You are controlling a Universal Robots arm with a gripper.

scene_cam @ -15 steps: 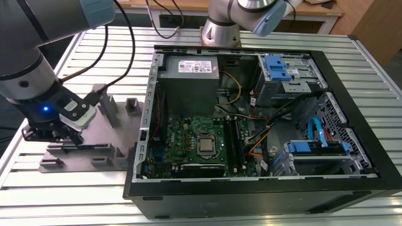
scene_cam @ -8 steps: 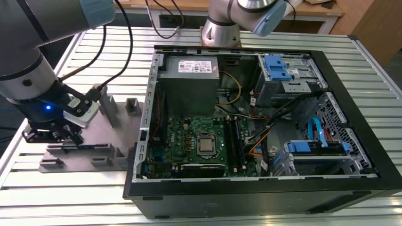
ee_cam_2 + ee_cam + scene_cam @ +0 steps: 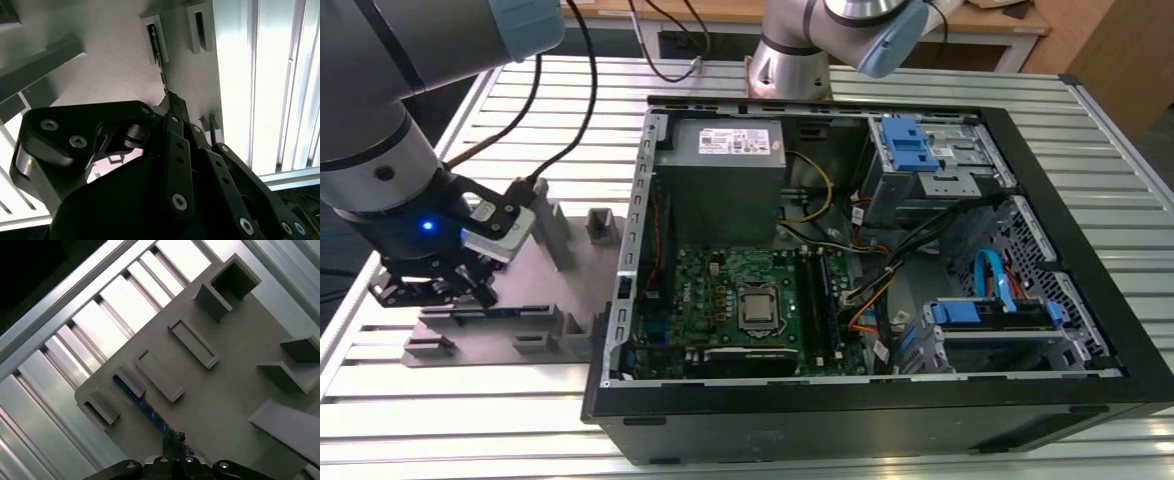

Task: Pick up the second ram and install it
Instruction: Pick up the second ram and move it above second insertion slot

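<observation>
- The gripper [image 3: 175, 439] is down on the grey fixture plate [image 3: 230, 395], its fingertips pinched together on the edge of the second ram [image 3: 142, 405].
- The blue stick stands on edge in its holder blocks on that plate.
- In the exterior view, the plate sits on the slatted table [image 3: 520, 400], just beside the open computer case [image 3: 620, 330], on the exterior view's left.

We are in a robotics lab or workshop. A slotted aluminium worktop [image 3: 454, 430] carries an opened computer case [image 3: 854, 430] with its motherboard [image 3: 720, 275] laid bare, beside a grey fixture plate [image 3: 574, 290]. A robot arm [image 3: 380, 160] and a second robot arm [image 3: 790, 60] work at it.
</observation>
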